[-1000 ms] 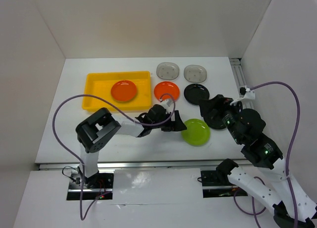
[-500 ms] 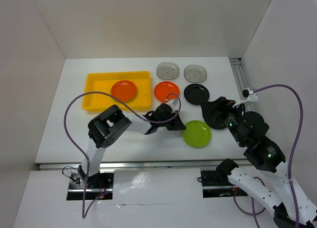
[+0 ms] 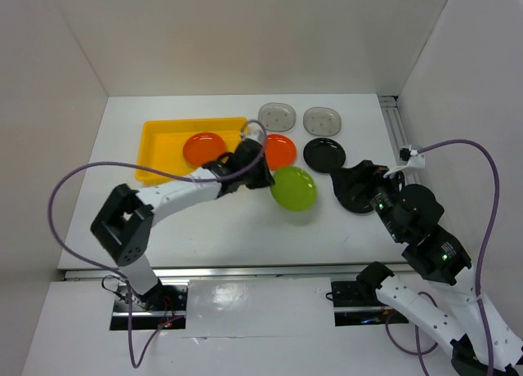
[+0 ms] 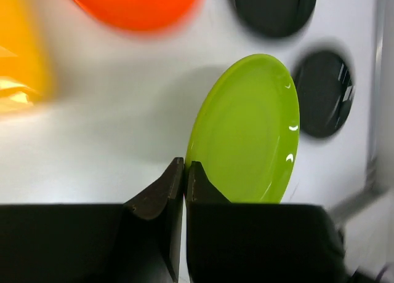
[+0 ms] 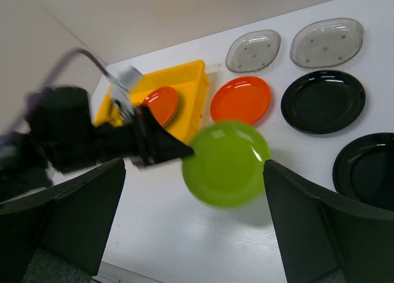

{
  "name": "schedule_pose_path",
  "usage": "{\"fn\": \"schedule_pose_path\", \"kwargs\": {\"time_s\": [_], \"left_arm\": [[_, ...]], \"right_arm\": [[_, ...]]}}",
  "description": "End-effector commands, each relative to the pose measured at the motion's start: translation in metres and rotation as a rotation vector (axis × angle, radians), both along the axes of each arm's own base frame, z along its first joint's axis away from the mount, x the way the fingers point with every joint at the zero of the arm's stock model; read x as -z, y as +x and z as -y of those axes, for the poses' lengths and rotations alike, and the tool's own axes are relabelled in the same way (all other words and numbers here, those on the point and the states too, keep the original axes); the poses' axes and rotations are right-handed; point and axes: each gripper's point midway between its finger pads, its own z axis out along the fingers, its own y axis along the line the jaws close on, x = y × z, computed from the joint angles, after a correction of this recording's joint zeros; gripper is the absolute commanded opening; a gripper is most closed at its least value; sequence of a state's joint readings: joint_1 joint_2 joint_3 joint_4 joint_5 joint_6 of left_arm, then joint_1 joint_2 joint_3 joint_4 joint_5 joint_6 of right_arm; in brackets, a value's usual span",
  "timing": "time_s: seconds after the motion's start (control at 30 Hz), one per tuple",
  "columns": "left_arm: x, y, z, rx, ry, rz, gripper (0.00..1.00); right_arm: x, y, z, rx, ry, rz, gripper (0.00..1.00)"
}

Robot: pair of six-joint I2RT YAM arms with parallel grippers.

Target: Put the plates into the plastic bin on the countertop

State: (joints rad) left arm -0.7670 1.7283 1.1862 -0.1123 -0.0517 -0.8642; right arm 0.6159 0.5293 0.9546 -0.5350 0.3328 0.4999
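1. Left gripper is pinched shut on the rim of the green plate. The plate hangs tilted above the countertop, near the right end of the bin.
2. Plate looks light, stiff and glossy, so probably slippery. An edge pinch is the only real hold.
3. Bin has one orange plate in it so far.
4. Right gripper gapes wide, empty.
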Motion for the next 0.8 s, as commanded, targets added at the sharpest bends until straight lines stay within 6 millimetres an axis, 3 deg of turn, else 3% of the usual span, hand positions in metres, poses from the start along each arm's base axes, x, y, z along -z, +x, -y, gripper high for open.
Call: {"fn": "schedule_pose_path", "kwargs": {"time_s": [0.0,0.03,0.07,0.13,0.17,0.23,0.27,0.37,0.4,0.47,0.63,0.7,0.73,0.77], "left_arm": [[-0.069,0.052,-0.096,-0.276,0.105,0.117,0.00],[-0.080,0.073,-0.130,-0.368,0.094,0.131,0.00],[-0.088,0.083,-0.148,-0.416,0.082,0.148,0.00],[-0.085,0.095,-0.186,-0.499,0.072,0.149,0.00],[-0.087,0.109,-0.221,-0.587,0.061,0.151,0.00],[-0.084,0.121,-0.244,-0.611,0.028,0.145,0.00],[-0.073,0.129,-0.268,-0.653,0.045,0.123,0.00],[-0.068,0.151,-0.294,-0.690,0.064,0.125,0.00],[-0.053,0.155,-0.301,-0.706,0.090,0.089,0.00],[-0.045,0.165,-0.310,-0.697,0.088,0.079,0.00],[-0.023,0.167,-0.326,-0.727,0.107,0.033,0.00],[-0.015,0.166,-0.322,-0.726,0.091,0.003,0.00],[-0.010,0.166,-0.327,-0.735,0.095,-0.008,0.21],[-0.010,0.166,-0.324,-0.725,0.086,-0.011,0.34]], "right_arm": [[-0.002,0.003,-0.009,-0.027,0.010,0.012,1.00],[-0.001,0.005,-0.010,-0.027,0.012,0.016,1.00],[-0.001,0.004,-0.011,-0.037,0.013,0.016,1.00],[0.005,0.009,-0.015,-0.038,0.010,0.010,1.00],[0.007,0.010,-0.016,-0.038,0.005,0.003,1.00],[0.012,0.013,-0.019,-0.049,-0.010,-0.005,1.00],[0.015,0.016,-0.021,-0.049,-0.012,-0.008,1.00],[0.025,0.020,-0.029,-0.072,-0.024,-0.014,1.00],[0.032,0.021,-0.032,-0.084,-0.033,-0.031,1.00],[0.038,0.024,-0.035,-0.084,-0.043,-0.045,1.00],[0.058,0.031,-0.044,-0.105,-0.062,-0.080,1.00],[0.063,0.034,-0.048,-0.114,-0.063,-0.085,1.00],[0.069,0.036,-0.052,-0.122,-0.065,-0.107,1.00],[0.074,0.038,-0.053,-0.122,-0.071,-0.117,1.00]]}}
